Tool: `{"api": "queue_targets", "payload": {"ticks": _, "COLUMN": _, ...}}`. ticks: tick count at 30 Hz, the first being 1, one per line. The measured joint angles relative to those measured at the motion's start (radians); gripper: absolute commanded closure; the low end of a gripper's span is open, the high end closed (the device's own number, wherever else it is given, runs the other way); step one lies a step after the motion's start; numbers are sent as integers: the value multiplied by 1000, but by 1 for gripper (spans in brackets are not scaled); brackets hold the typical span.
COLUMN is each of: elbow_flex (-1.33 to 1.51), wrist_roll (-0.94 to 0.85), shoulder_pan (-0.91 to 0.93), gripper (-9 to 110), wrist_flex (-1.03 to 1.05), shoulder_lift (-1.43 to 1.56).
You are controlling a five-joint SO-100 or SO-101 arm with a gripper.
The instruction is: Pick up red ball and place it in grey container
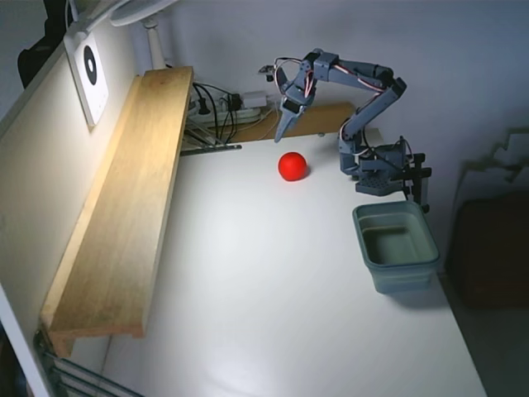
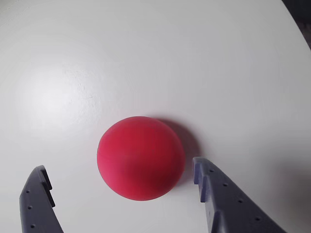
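Red ball [image 1: 293,165] rests on the white table [image 1: 273,289] near its far edge, bare tabletop all around it, well apart from the grey tub [image 1: 396,245], which stands by the table's right edge in the fixed view, just in front of the arm's base [image 1: 382,169]. Gripper [image 2: 119,177] hangs above the ball with jaws spread wider than it, one finger [image 2: 39,196] to each side in the wrist view, neither touching. Wooden shelf [image 1: 124,198] lines the left edge.
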Motion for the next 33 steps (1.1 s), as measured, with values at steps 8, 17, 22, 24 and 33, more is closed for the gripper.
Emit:
{"api": "queue_targets", "payload": {"ticks": 8, "elbow_flex": 187, "wrist_roll": 0, "shoulder_pan": 0, "gripper": 63, "wrist_flex": -141, "shoulder_lift": 35}}
{"api": "queue_targets", "payload": {"ticks": 17, "elbow_flex": 387, "wrist_roll": 0, "shoulder_pan": 0, "gripper": 63, "wrist_flex": -334, "shoulder_lift": 51}}
{"api": "queue_targets", "payload": {"ticks": 22, "elbow_flex": 480, "wrist_roll": 0, "shoulder_pan": 2, "gripper": 63, "wrist_flex": -462, "shoulder_lift": 31}}
{"api": "queue_targets", "payload": {"ticks": 24, "elbow_flex": 515, "wrist_roll": 0, "shoulder_pan": 2, "gripper": 63, "wrist_flex": -515, "shoulder_lift": 14}}
{"api": "queue_targets", "payload": {"ticks": 33, "elbow_flex": 560, "wrist_roll": 0, "shoulder_pan": 0, "gripper": 63, "wrist_flex": -611, "shoulder_lift": -11}}
